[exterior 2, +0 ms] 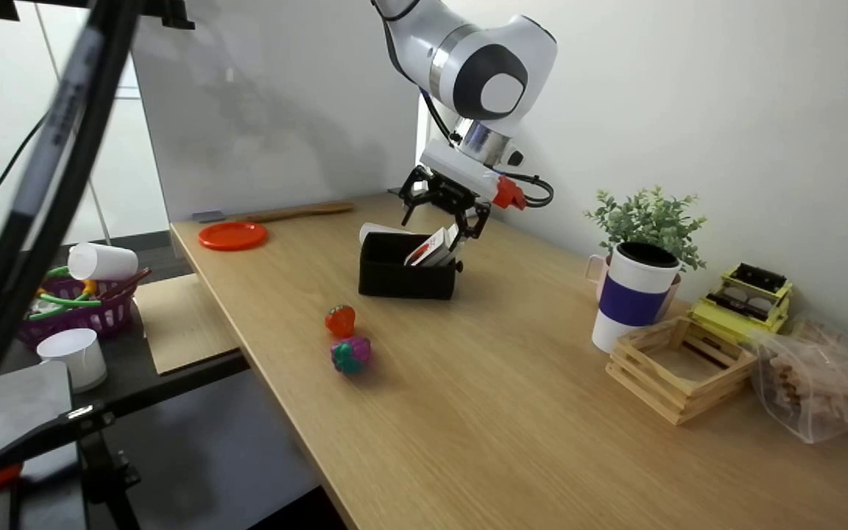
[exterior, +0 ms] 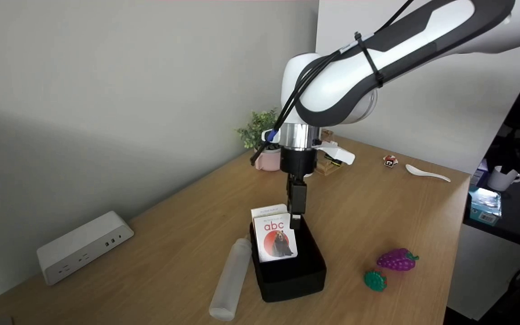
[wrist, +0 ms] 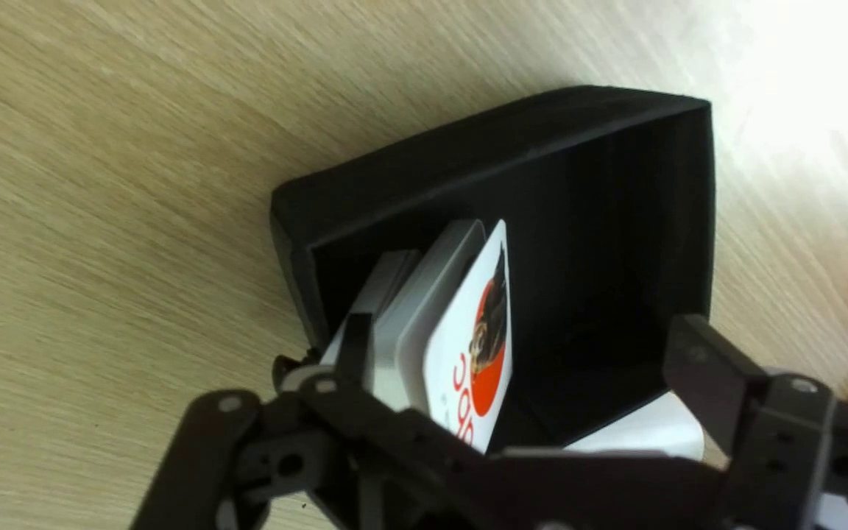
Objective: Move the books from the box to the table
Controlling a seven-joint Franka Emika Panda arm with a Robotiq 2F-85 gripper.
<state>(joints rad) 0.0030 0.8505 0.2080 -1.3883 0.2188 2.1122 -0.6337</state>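
The black box stands on the wood-grain table; it also shows in an exterior view and the wrist view. Several white books lean together at one end of it. The front book has a red circle, a bear and "abc" on its cover; it also shows in the wrist view. Another book stands behind it. My gripper is open above the box. In the wrist view, one finger overlaps the rear books and the other is past the box's far side. Contact with the books cannot be told.
A white bottle lies right beside the box. Toy fruits, a purple grape and a strawberry, lie near the table edge. A red plate, a tumbler, a wooden crate and a white power unit also stand around.
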